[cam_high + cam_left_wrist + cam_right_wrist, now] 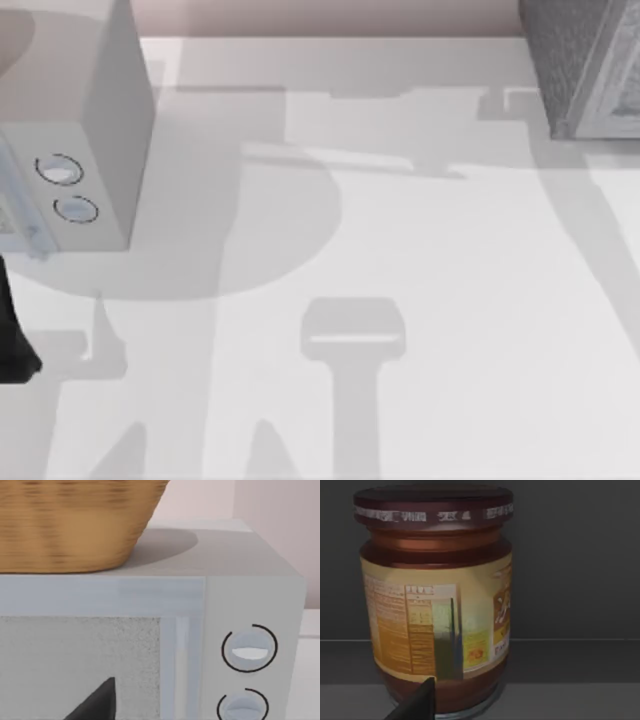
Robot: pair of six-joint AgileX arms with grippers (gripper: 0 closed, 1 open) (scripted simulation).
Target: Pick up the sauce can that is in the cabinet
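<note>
Dark pointed right tool (417, 702) before glossy cylindrical sauce can (435, 600), upright.

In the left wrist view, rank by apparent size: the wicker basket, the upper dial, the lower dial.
1. wicker basket, by far the largest, though cut off by the frame.
2. and 3. upper dial and lower dial look alike; the lower one is cropped, so no ranking between them.
</note>
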